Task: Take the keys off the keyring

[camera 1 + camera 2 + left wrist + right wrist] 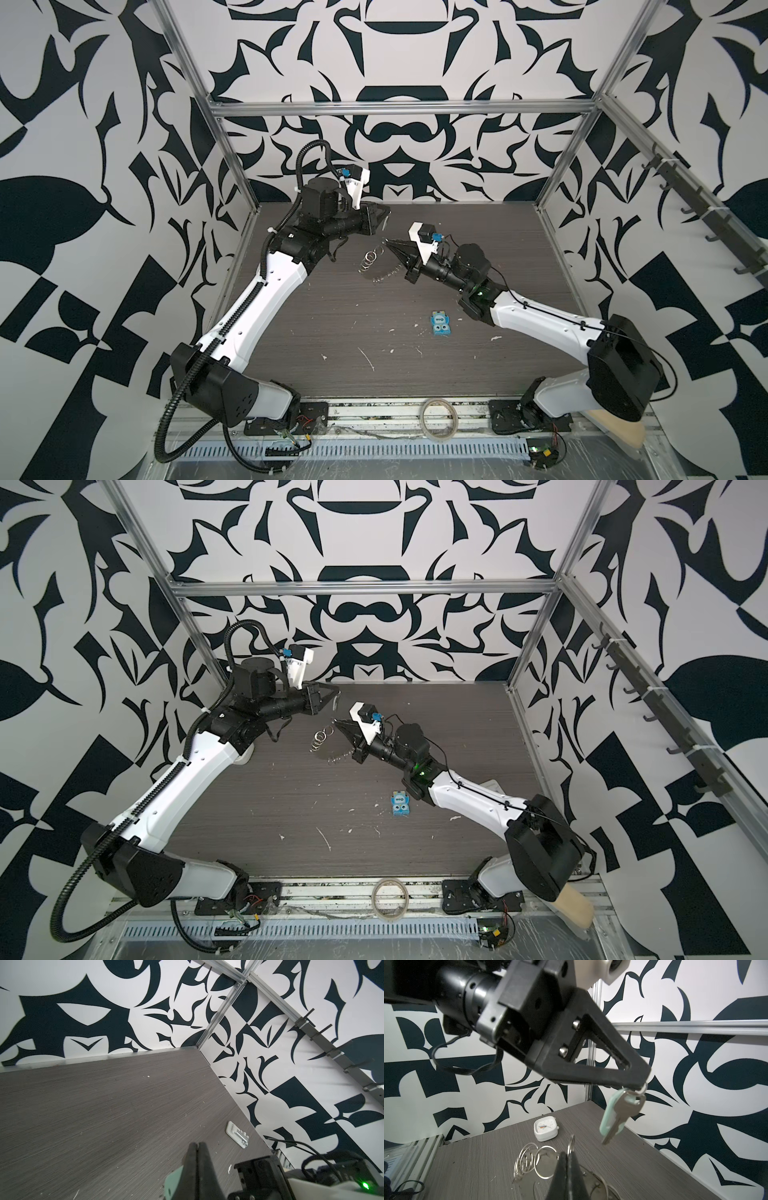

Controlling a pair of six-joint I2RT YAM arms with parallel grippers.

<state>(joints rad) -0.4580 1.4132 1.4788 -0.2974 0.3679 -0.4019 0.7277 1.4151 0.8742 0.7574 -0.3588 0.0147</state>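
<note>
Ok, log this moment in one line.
left gripper: shut on keys, in the air | right gripper: shut on a loop of keyring | keys: hanging clear of keyring | keyring: in the air

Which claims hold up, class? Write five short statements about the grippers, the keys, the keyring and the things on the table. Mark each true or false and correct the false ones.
1. The left gripper holds the keys by a small metal loop, hanging clear of the table. True.
2. The right gripper stands wide open. False: its jaws are shut, pinching one loop of the keyring.
3. The keyring's flat disc hangs clear of the table. True.
4. The blue block sits inside the tape roll. False: the block lies on the table and the roll lies apart from it on the front rail.
5. A small white clock sits on the table. True.
</note>
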